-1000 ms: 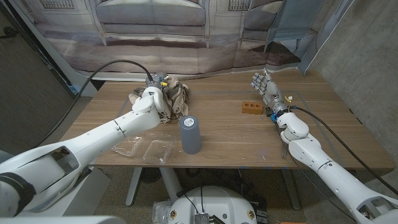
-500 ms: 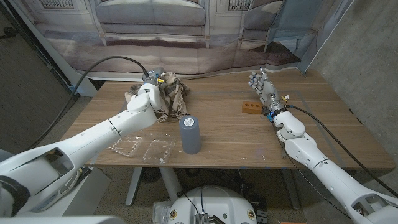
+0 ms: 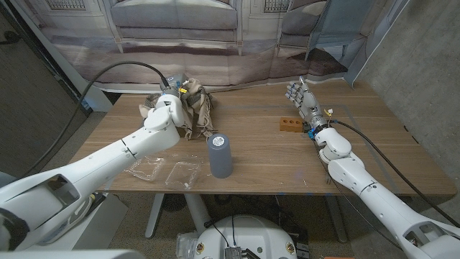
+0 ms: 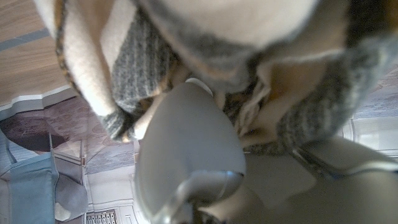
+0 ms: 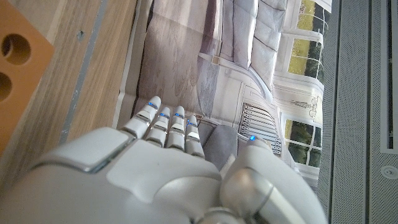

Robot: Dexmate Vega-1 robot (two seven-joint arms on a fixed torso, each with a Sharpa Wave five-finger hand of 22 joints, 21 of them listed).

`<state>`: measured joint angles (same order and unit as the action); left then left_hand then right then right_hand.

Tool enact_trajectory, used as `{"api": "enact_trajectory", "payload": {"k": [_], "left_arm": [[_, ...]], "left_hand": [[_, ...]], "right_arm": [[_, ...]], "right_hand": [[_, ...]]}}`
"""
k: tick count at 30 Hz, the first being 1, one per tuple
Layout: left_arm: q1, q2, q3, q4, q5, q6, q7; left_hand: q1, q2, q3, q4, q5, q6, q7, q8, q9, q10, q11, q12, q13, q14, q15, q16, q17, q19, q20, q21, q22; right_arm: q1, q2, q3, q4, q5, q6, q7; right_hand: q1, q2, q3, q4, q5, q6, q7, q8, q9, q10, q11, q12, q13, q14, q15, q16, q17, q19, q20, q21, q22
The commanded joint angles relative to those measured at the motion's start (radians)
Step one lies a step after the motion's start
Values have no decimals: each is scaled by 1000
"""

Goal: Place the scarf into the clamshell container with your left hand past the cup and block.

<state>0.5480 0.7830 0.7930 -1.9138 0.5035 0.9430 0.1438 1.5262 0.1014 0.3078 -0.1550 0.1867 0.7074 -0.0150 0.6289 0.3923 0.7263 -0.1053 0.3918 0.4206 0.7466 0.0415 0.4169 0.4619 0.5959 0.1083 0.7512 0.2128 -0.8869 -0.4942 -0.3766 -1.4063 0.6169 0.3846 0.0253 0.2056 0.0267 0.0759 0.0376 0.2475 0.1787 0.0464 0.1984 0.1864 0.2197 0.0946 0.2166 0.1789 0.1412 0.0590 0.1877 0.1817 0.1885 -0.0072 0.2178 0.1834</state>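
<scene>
My left hand (image 3: 170,109) grips the beige and grey striped scarf (image 3: 198,111) at the table's far left; the cloth hangs bunched from the fingers. In the left wrist view the scarf (image 4: 205,68) drapes right over my fingers (image 4: 186,149). The clear clamshell container (image 3: 169,171) lies open near the front edge, left of the tall grey-blue cup (image 3: 219,156). An orange block (image 3: 289,125) with holes sits right of centre. My right hand (image 3: 303,101) stands open just beyond the block (image 5: 17,56), fingers apart; the right wrist view shows its palm side.
The wooden table (image 3: 259,155) has bare room between the cup and the block and along the right side. A black cable (image 3: 122,72) arcs over my left arm. A printed backdrop (image 3: 230,43) hangs behind the table's far edge.
My left hand has drawn a little toward the table's far left, lifting the scarf with it and bunching the cloth. The right hand, cup, block and container have not moved.
</scene>
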Motion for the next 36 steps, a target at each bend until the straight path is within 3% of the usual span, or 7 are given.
{"api": "enact_trajectory", "payload": {"k": [1,13,16,18,21,26,36], "left_arm": [[26,26,-41,-52,-5,-2,-4],[90,71,-99,-113,-26,-34,13],[51,77,-18,-110,90,49,-3],[107,93,-126,-135,-38,-46,-9],[113,116,-114,-152,-7,-45,-7],[186,154,-183,-185,-45,-122,43],[245,192,-240,-225,-52,-133,49]], "left_hand": [[57,40,38,-9,15,56,39,7,4,11,-3,0,7,130,-221,-1,52,154,-205,12,2],[63,36,49,-7,22,56,37,9,9,15,-4,-3,16,132,-222,-5,57,147,-205,30,0],[62,35,51,-4,23,58,37,9,8,17,-5,-4,19,134,-223,-6,58,145,-206,35,-1],[61,33,53,-4,25,58,37,10,9,22,-13,-3,22,135,-222,-7,60,143,-206,41,-2],[60,32,55,-2,26,59,38,10,10,26,-12,-3,25,137,-223,-7,61,142,-205,46,-3],[57,29,59,0,27,61,36,11,10,33,-15,-4,30,139,-222,-9,64,140,-206,55,-5],[52,24,65,3,29,64,33,15,15,39,-15,-7,40,139,-223,-12,70,131,-205,72,-9]], "right_arm": [[9,6,-4,12,6,3,11],[2,0,-5,-10,-4,-5,-3],[0,-3,-5,-17,-5,-10,-7],[-2,-5,-5,-22,-6,-13,-12],[-6,-7,-3,-27,-6,-14,-14],[-10,-14,-3,-40,-11,-23,-20],[2,-16,-7,-44,-13,-34,-17]], "right_hand": [[0,7,-1,-1,-2,10,2,-1,3,7,-2,-4,6,5,-1,0,3,13,1,-1,4],[0,8,-2,-1,-2,11,3,-1,3,7,-1,-5,6,6,-2,0,3,13,0,-2,4],[0,9,-3,-1,-2,11,4,-1,3,7,-2,-5,6,6,0,0,3,13,0,-2,4],[0,9,-3,-1,-2,11,4,-1,3,6,-2,-5,6,5,-1,0,3,13,0,-3,4],[-1,9,-3,-1,-2,10,3,-1,3,7,-1,-5,6,5,-2,0,3,12,0,-3,4],[-1,9,-4,-1,-3,11,3,-1,3,6,-1,-5,6,5,-2,0,3,13,0,-3,4],[-1,10,-5,-2,-3,11,3,-1,3,6,-1,-5,6,6,-1,0,3,13,-1,-4,4]]}}
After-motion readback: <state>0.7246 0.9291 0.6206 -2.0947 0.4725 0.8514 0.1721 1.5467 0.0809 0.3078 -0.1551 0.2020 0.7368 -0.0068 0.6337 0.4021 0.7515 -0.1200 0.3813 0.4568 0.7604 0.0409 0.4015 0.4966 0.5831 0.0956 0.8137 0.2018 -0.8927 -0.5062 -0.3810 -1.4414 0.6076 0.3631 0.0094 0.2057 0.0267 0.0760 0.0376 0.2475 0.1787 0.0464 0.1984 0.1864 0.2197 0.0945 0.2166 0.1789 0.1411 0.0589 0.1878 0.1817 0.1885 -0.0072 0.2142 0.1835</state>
